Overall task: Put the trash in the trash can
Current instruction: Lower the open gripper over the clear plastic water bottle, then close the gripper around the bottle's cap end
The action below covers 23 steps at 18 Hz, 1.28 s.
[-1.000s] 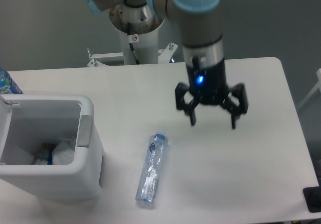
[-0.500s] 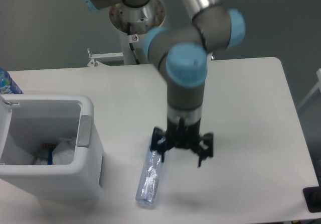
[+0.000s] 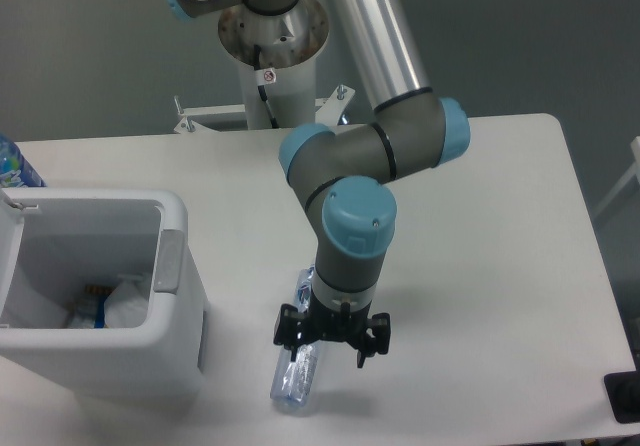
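Task stage: partly complete, judging from the layout — one item is in the bin, one is on the table.
Plastic bag: lies crumpled on the floor of the trash can, against its right inner wall. Some small blue and dark scraps lie beside it; what they are cannot be made out.
Bottle: lies flat on the table, just right of the trash can, long axis running roughly front to back. Its cap end is hidden behind the arm's wrist; the base end points toward the front edge.
Gripper: low over the middle of the bottle, fingers spread wide. One finger is above the bottle itself; the other stands well to its right — the bottle sits off-centre below the gap. Nothing is held.
Remaining work: close on the bottle, lift it, carry it left over the thick rim, release.
Obstructions: none between bottle and bin apart from the bin's own right wall and rim, which the bottle must clear.
Surroundings: a second bottle with a blue-and-white label at the far left edge, behind the bin, not part of the job; a dark object at the table's front right corner.
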Each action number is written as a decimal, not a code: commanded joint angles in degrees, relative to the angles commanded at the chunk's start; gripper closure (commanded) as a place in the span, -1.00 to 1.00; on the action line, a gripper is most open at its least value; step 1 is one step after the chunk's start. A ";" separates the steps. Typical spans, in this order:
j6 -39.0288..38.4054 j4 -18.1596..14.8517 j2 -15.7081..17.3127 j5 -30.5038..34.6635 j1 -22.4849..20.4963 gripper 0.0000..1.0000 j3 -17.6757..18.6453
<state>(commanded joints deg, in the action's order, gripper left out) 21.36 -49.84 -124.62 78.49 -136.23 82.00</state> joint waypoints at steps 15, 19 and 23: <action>0.26 0.71 -5.18 0.88 3.43 -1.00 -0.18; 0.26 0.97 -5.63 1.76 3.96 -1.00 -0.27; 0.00 1.06 -6.51 2.28 4.75 -1.00 -0.35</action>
<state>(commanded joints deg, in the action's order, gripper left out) 21.36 -48.78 -131.13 80.77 -131.49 81.65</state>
